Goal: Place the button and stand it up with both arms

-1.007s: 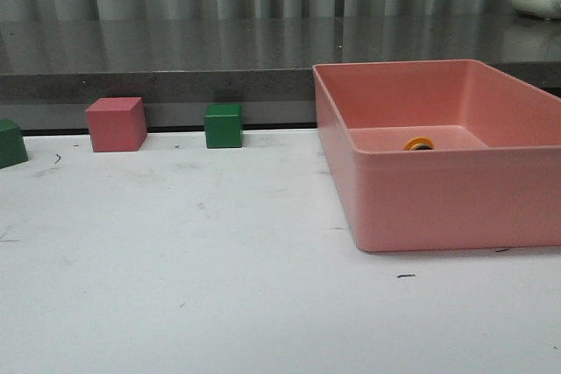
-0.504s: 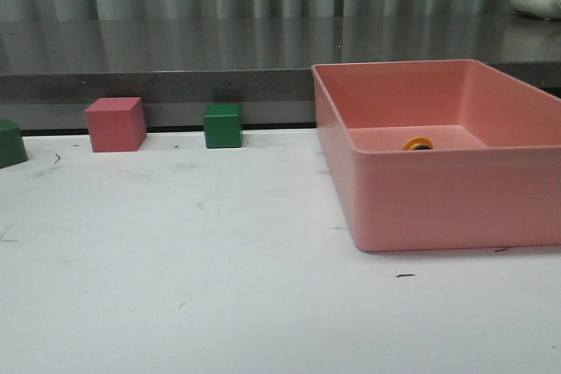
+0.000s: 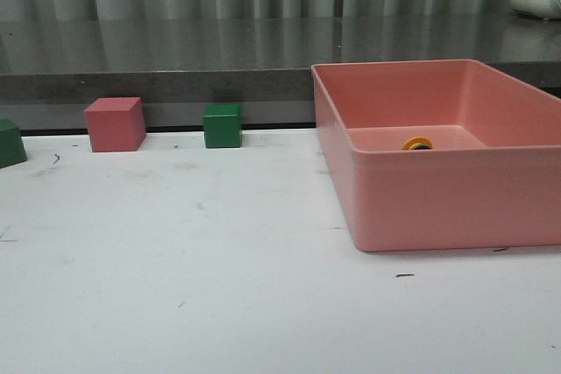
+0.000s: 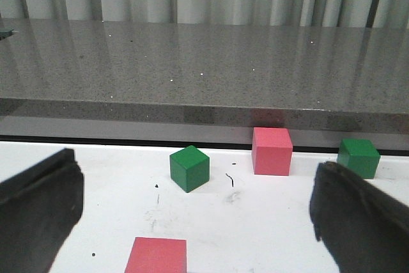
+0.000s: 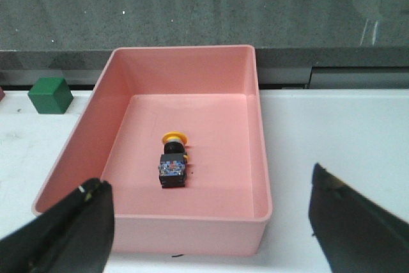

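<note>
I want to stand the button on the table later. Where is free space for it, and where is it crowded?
The white table is bare in front of the pink bin and between the bin and the green cube. The far edge is crowded: pink cube and green cubes. The button lies inside the bin.

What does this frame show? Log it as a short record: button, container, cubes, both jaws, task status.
button: lying on its side on the floor of the bin, yellow cap toward the far wall
container: pink bin, open top, on the white table
cubes: pink cube and green cube at the table's far edge; more pink and green cubes in the left wrist view
left gripper: jaws wide apart, holding nothing
right gripper: jaws wide apart, above the bin's near wall, holding nothing
status: button not yet picked up or stood
</note>
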